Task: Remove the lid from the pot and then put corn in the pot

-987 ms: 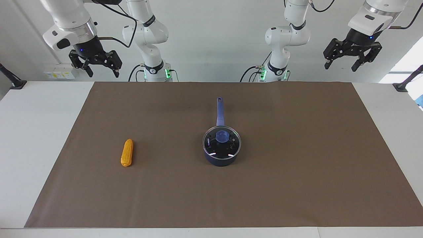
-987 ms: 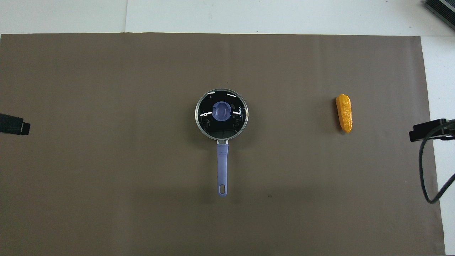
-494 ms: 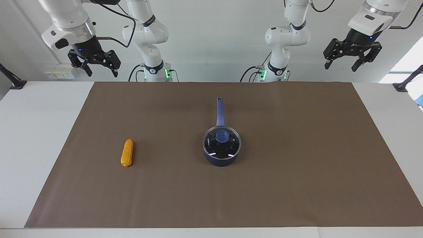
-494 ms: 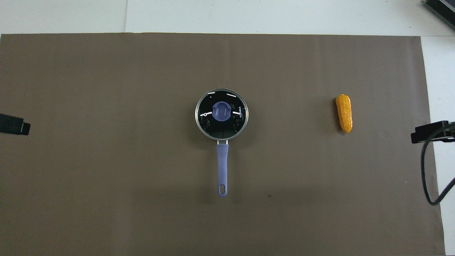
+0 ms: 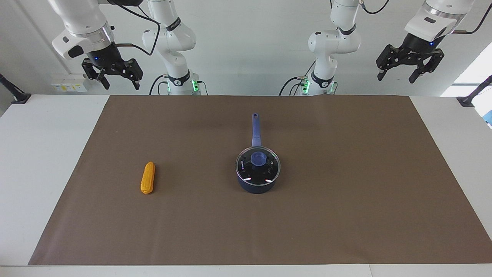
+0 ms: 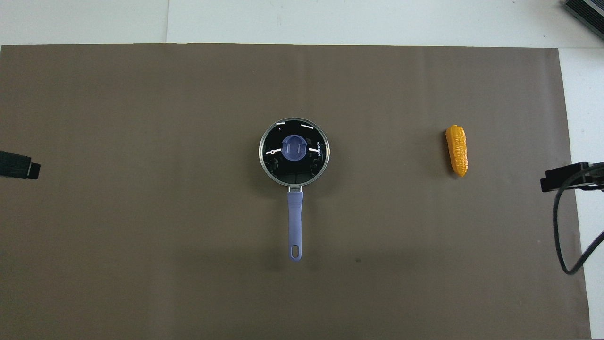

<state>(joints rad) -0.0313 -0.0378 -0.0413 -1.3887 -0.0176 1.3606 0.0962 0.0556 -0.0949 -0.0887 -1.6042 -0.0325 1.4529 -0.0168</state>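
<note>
Your pot sits mid-mat with the lid on it, handle pointing toward the robots. The corn lies flat on the mat toward the right arm's end, well apart from the pot. Your right gripper hangs high over the table edge at that end, fingers spread, holding nothing. Left gripper waits up high at its own end, also spread and empty.

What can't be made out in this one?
- Pot contents: both views, reflections on the lid mask the dark inside.
- Left pincer and right pincer: overhead view, cut off by the edges.
- Corn underside: hidden against the brown mat.
</note>
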